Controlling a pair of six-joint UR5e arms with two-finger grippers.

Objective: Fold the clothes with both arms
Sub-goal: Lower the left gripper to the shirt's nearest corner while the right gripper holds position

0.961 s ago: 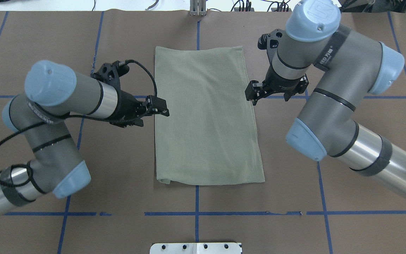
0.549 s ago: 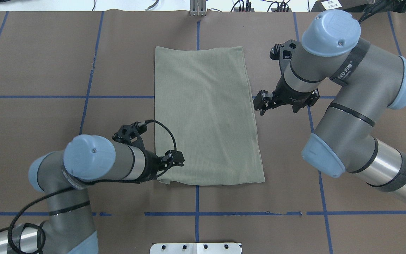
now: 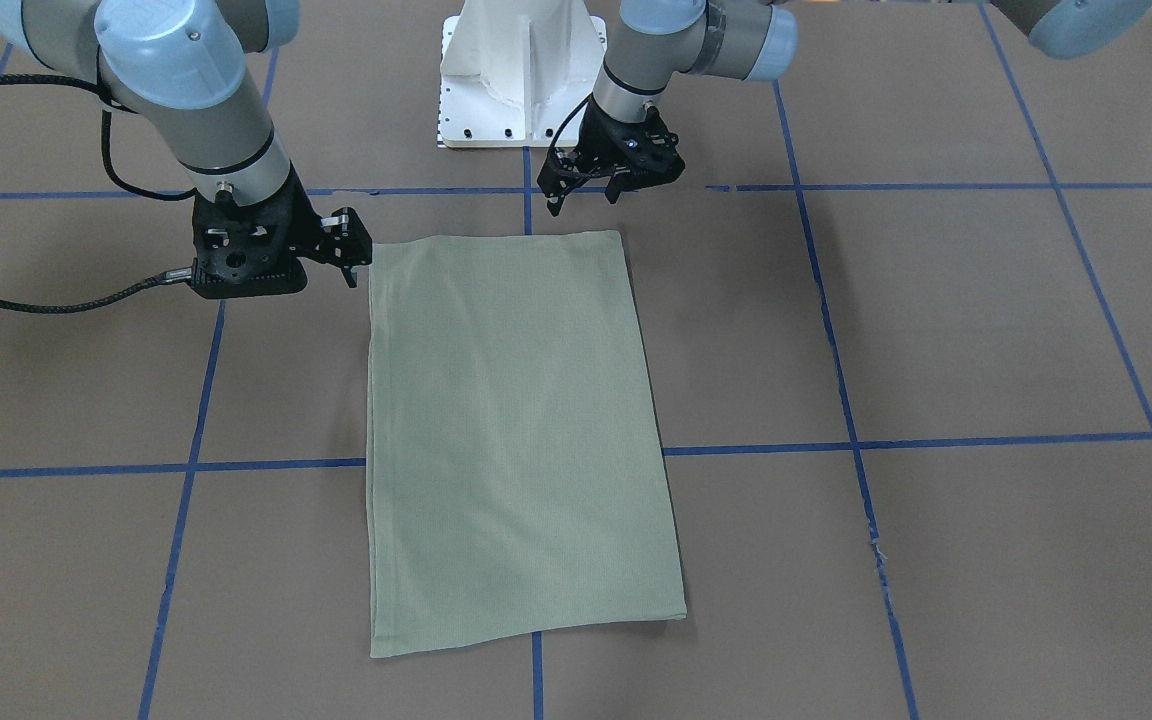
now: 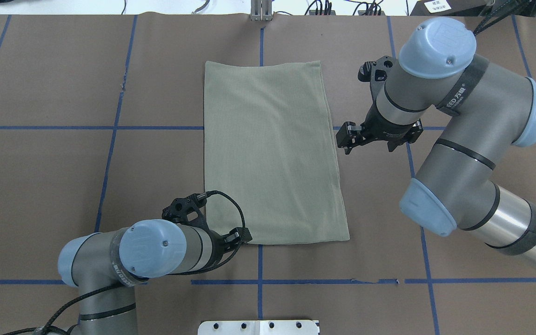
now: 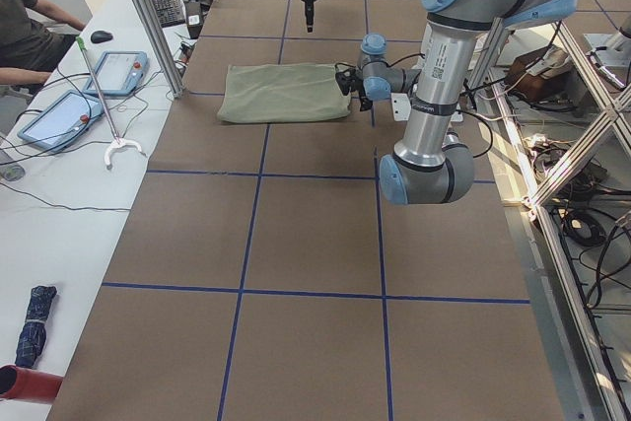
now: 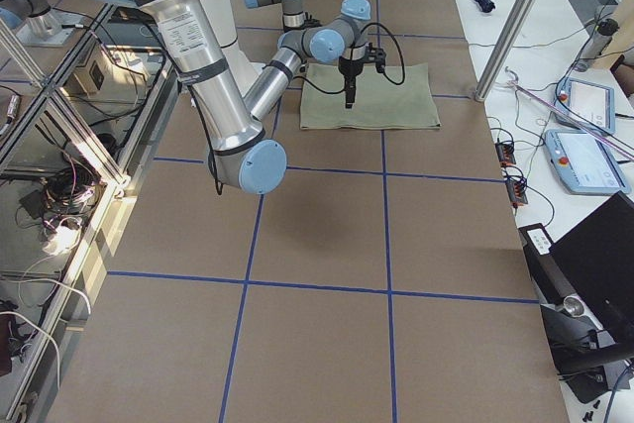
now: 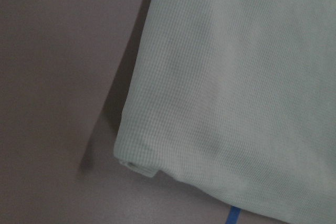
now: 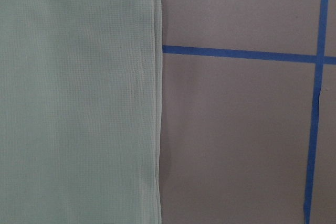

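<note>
**Shirt** [image 4: 270, 153]: pale sage-green knit, folded into one long rectangle. It lies flat at the middle of the worktop, short ends toward and away from the robot. Collar, sleeves and label are out of sight. A small roll of fabric shows at the near left corner.

**Left hand** [image 4: 242, 235]: over the shirt's near left corner, the wrist reaching in low from the left. Its fingers are spread. No cloth is seen in them.

**Right hand** [image 4: 345, 139]: just beside the shirt's right long edge, near its middle. The fingers are spread and hold nothing.

**Worktop** [image 4: 63, 93]: brown covering marked with a grid of blue tape lines.

**Base** [image 3: 521, 70]: white metal pedestal at the robot's edge of the worktop.
</note>
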